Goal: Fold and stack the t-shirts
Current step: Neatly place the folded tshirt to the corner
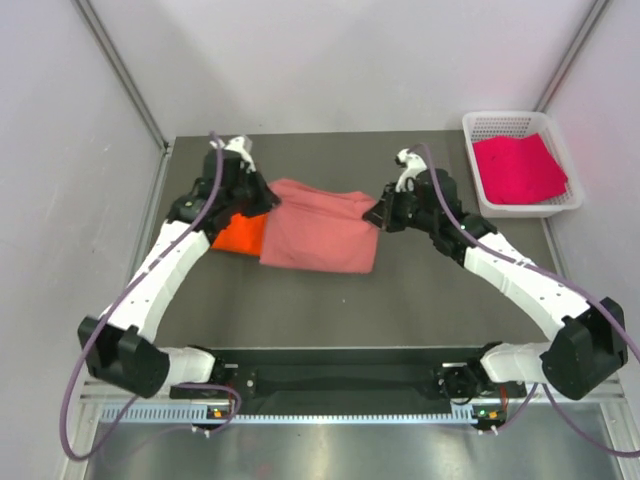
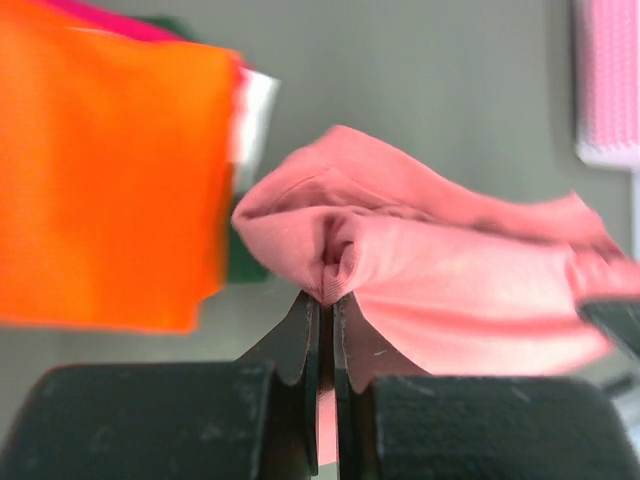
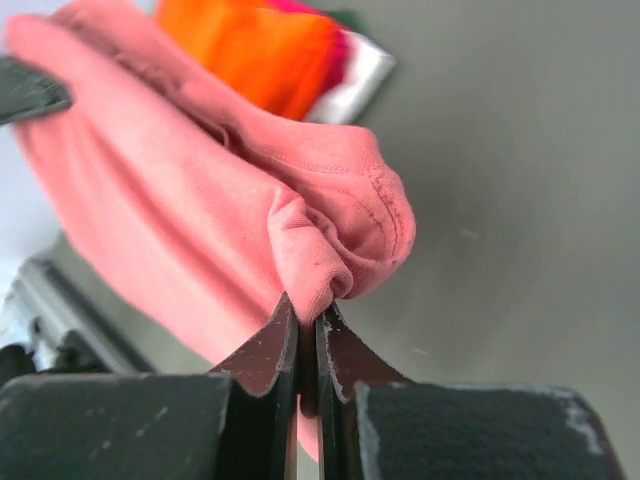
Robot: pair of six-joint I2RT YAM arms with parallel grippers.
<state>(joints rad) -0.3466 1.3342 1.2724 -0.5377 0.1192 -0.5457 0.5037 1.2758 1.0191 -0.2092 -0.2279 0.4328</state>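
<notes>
A salmon-pink t-shirt [image 1: 322,232] hangs stretched between both grippers over the middle of the table. My left gripper [image 1: 272,199] is shut on its left end, the cloth bunched at the fingertips [image 2: 327,298]. My right gripper [image 1: 380,214] is shut on its right end, pinching a fold of the hem [image 3: 305,318]. A bright orange t-shirt [image 1: 240,234] lies folded on the table at the left, partly under the pink one [image 2: 430,270]. A magenta edge [image 2: 120,22] shows behind the orange cloth [image 2: 100,170]. Another magenta t-shirt [image 1: 518,168] lies in the basket.
The white mesh basket [image 1: 478,128] stands at the table's back right corner. Grey walls close in on both sides. The dark table surface [image 1: 330,305] lies bare in front of the shirts.
</notes>
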